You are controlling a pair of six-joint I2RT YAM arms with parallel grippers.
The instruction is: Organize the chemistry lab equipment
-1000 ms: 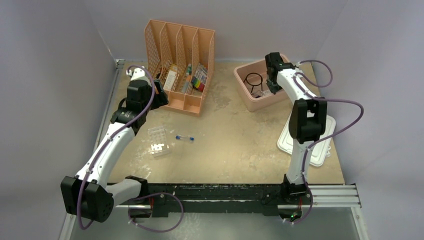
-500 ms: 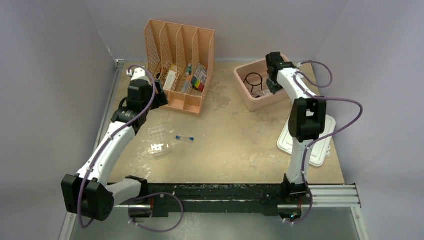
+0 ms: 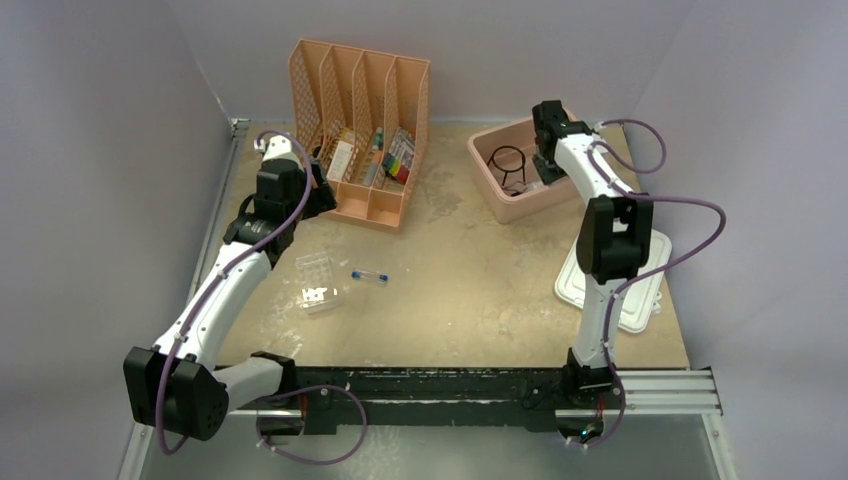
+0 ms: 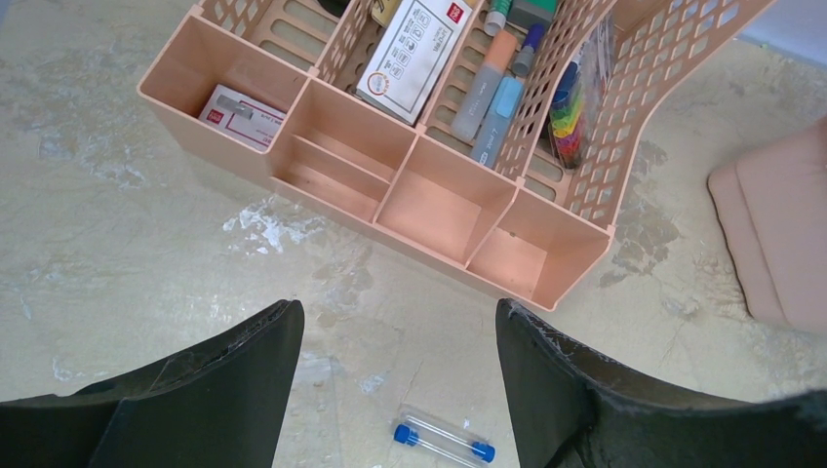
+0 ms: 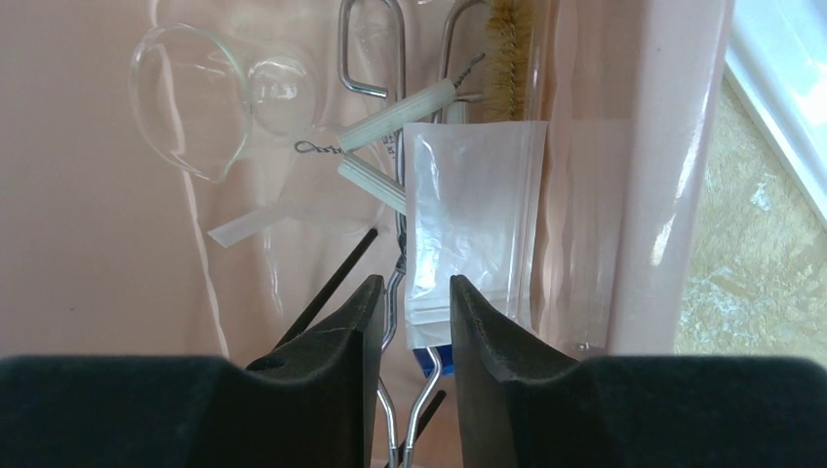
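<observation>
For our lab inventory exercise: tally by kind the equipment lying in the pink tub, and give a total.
Clear funnel: 1
Wire triangle: 1
Metal tongs: 1
Bristle brush: 1
Clear zip bag: 1
Black wire ring with stem: 1
Total: 6, not counting a half-hidden blue item under the bag.

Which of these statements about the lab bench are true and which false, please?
A blue-capped tube lies on the table beside the white tube rack. True.
The black wire ring lies on the table. False: it stands in the pink tub.
The left gripper grips the tube. False: it is open; the tube lies free.
The clear funnel lies in the tub. True.
The white lid covers the tub. False: it lies on the table.
</observation>
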